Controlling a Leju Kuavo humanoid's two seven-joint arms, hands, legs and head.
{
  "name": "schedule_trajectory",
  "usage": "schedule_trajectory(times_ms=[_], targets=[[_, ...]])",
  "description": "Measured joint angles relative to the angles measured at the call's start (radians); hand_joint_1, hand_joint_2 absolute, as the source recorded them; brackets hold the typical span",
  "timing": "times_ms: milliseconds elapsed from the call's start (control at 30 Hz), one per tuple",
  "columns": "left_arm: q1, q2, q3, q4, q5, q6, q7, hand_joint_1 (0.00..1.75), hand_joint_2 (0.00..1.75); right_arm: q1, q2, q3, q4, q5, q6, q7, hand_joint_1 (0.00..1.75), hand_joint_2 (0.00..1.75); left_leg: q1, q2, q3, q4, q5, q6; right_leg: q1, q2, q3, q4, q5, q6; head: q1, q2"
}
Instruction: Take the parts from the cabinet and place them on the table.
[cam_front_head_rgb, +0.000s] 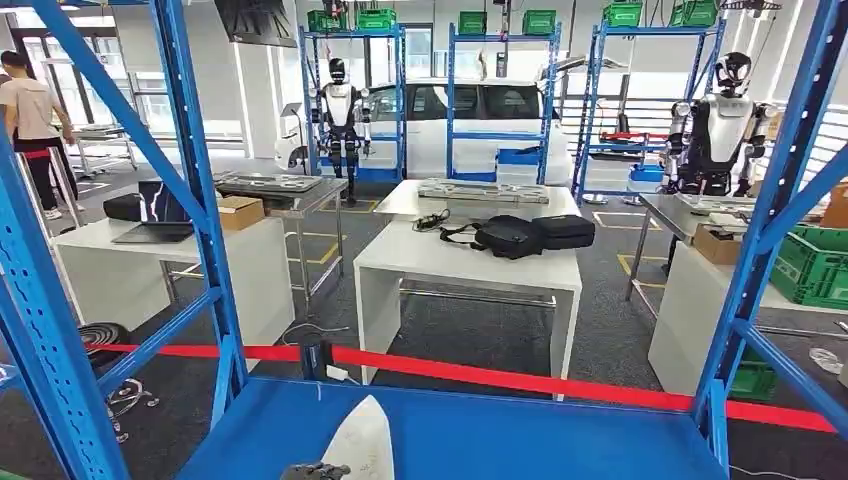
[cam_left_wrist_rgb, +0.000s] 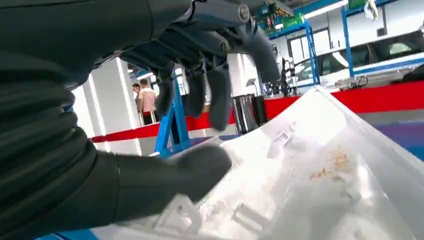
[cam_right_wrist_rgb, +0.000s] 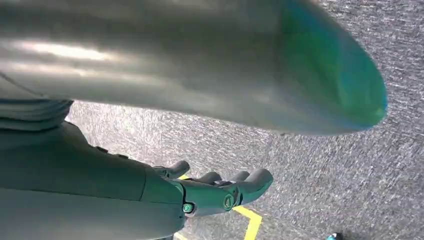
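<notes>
White part (cam_front_head_rgb: 362, 440) lying on the blue cabinet shelf (cam_front_head_rgb: 520, 435). Left hand (cam_left_wrist_rgb: 150, 125) over it, thumb touching the part, fingers spread above. Right hand (cam_right_wrist_rgb: 215, 192) hanging above grey floor (cam_right_wrist_rgb: 350, 165), fingers loosely curled, holding nothing.

1 white part (cam_front_head_rgb: 362, 440) on the blue cabinet shelf (cam_front_head_rgb: 520, 435), 2 other humanoid robots (cam_front_head_rgb: 338, 110) standing (background), 1 white car (cam_front_head_rgb: 470, 110), 2 black bags (cam_front_head_rgb: 530, 234).
</notes>
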Motion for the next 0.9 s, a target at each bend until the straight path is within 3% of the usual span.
schedule_trajectory(times_ms=[900], targets=[[-0.079,0.007,0.024,-0.027,-0.009,0.035,-0.012,0.00,1.75,-0.010,0.007,-0.003,0.000,0.021,0.013,0.016,0.00,0.00,0.000,0.000,0.001,0.000,0.000,0.000,0.000,0.000,0.001,0.000,0.000,0.000,0.000,0.000]])
